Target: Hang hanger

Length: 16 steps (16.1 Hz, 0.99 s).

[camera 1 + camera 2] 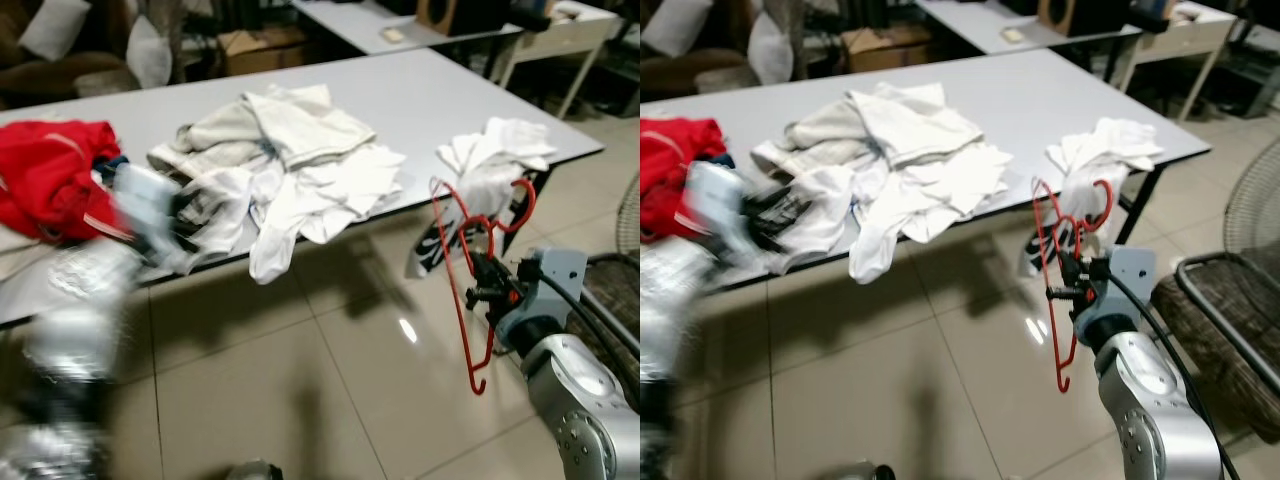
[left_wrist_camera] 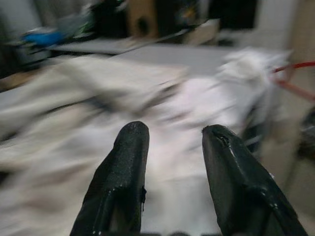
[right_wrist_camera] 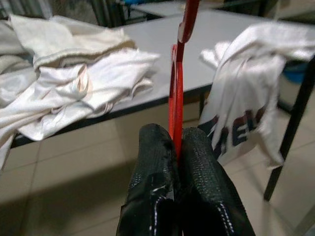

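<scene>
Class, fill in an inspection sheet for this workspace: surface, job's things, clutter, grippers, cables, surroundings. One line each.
Surface: grey table, tiled floor beneath.
Job's things: red hanger, held upright off the table's front edge.
Clutter: heap of white clothes; red garment; printed white shirt draped over the table's corner.
Grippers: right gripper, jaws shut on the hanger; left gripper, jaws open, blurred, over the white clothes.
Cables: black cable along the right arm.
Surroundings: second table, cardboard box.
</scene>
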### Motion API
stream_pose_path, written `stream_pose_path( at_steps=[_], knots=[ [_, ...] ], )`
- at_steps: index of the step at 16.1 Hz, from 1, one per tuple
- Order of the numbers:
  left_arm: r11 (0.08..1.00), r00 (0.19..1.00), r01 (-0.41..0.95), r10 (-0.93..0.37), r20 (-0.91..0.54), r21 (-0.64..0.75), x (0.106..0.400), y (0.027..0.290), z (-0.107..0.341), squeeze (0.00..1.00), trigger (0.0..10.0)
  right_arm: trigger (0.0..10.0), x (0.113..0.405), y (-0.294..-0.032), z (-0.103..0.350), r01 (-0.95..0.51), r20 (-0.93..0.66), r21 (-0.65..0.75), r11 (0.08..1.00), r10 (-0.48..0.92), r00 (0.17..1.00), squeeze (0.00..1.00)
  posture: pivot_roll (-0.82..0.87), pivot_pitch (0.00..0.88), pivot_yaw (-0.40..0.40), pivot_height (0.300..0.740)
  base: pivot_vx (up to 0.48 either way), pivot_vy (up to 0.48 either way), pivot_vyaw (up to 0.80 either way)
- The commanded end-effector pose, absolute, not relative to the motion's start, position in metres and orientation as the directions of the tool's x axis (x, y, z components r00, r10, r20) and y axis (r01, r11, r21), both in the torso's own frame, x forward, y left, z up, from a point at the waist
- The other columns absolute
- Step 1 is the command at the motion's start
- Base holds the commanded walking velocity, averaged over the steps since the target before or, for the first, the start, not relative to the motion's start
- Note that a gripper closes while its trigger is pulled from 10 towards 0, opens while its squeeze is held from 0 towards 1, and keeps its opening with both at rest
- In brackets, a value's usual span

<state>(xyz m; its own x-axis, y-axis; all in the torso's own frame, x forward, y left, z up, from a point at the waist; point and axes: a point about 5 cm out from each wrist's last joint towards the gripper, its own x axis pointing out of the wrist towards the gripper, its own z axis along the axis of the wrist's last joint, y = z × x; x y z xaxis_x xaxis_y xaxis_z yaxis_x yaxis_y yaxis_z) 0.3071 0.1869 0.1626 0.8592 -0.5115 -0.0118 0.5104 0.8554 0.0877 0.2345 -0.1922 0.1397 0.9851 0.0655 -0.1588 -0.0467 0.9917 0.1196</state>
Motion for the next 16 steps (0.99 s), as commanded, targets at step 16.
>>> stream_pose_path(
  at_steps=[16],
  knots=[
    [0.941,0.951,0.308,-0.3,-0.078,0.139,0.291,0.15,0.122,0.0,10.0,10.0,0.23,-0.193,0.125,-0.039,-0.179,-0.036,0.999,0.032,0.983,0.0,-0.18,0.003,0.032,0.74,0.233,0.0,-0.19]
  ],
)
